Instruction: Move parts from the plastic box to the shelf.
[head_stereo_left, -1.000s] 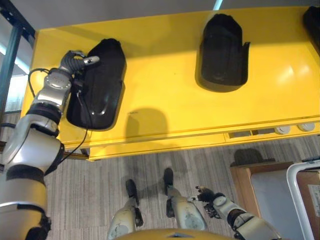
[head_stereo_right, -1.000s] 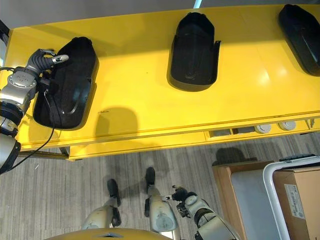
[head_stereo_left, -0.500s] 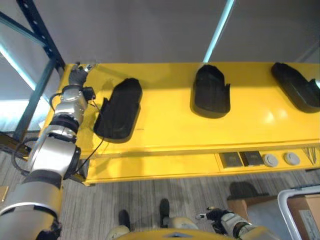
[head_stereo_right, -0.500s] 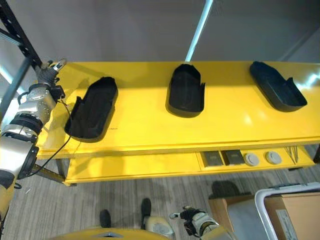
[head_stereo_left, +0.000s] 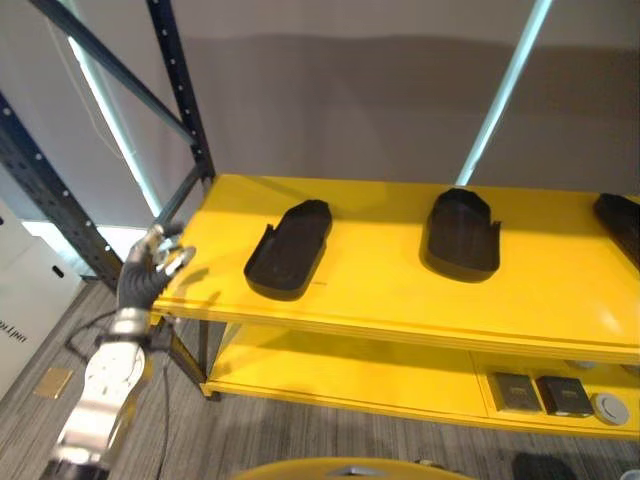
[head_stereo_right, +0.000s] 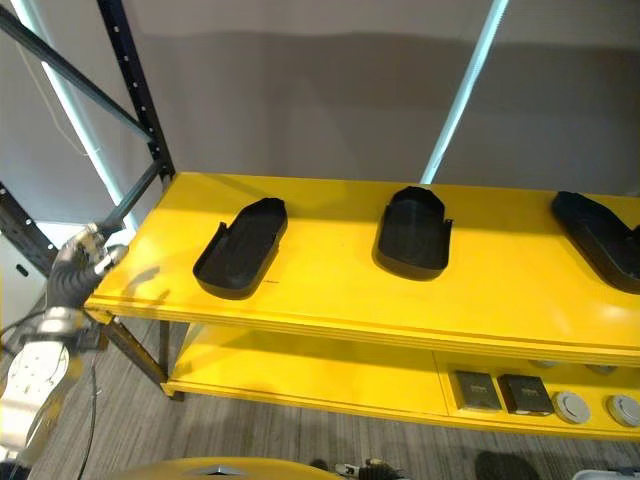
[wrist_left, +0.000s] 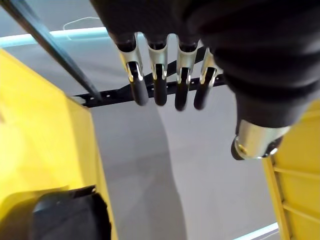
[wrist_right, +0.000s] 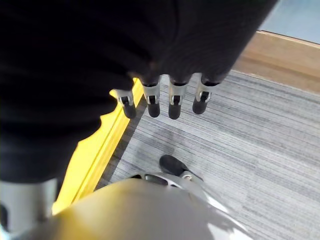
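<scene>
Yellow is the shelf (head_stereo_left: 390, 290), a two-level rack with dark blue steel uprights (head_stereo_left: 180, 85) at its left end. Three black moulded plastic parts lie on its top board, well apart from one another. The left part (head_stereo_left: 290, 248) is a long shallow tray-like shell lying at a slant, its open side up. The middle part (head_stereo_left: 462, 232) is shorter and deeper, with its rounded end toward the shelf's front edge. The right part (head_stereo_right: 598, 238) sits at the far right end of the board. On the lower board, toward the right, lie two dark flat square pieces (head_stereo_right: 498, 392) side by side, with two pale round discs (head_stereo_right: 598, 408) just beside them.

The left hand (head_stereo_left: 150, 272) is raised off the shelf's left front corner, near the board's edge but apart from it. Its fingers (wrist_left: 159, 82) are nearly straight, loosely spread, and it holds nothing. It is well apart from the left part.

The right hand (wrist_right: 165, 100) hangs low over grey striped carpet (wrist_right: 250, 140), its fingers relaxed and straight, holding nothing; a yellow edge of the shelf runs beside it.
</scene>
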